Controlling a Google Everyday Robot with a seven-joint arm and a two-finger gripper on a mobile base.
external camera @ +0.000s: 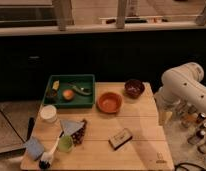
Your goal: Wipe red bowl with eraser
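The eraser [120, 138], a small flat block with a tan top over a dark base, lies on the wooden table [141, 120] near its front, right of centre. A red-orange bowl [109, 102] stands upright at the table's middle, beyond the eraser. A darker maroon bowl [134, 88] stands behind it to the right. My white arm [185, 86] bends in from the right. Its gripper [163, 114] hangs beside the table's right edge, apart from the eraser and both bowls.
A green tray [88, 79] with small food items sits at the back left. A white cup [48, 113], a blue square pad [34, 147], a white-handled brush [49, 154], a green cup [65, 144] and a dark bunch [79, 134] fill the front left. Small bottles [194, 125] stand right of the table.
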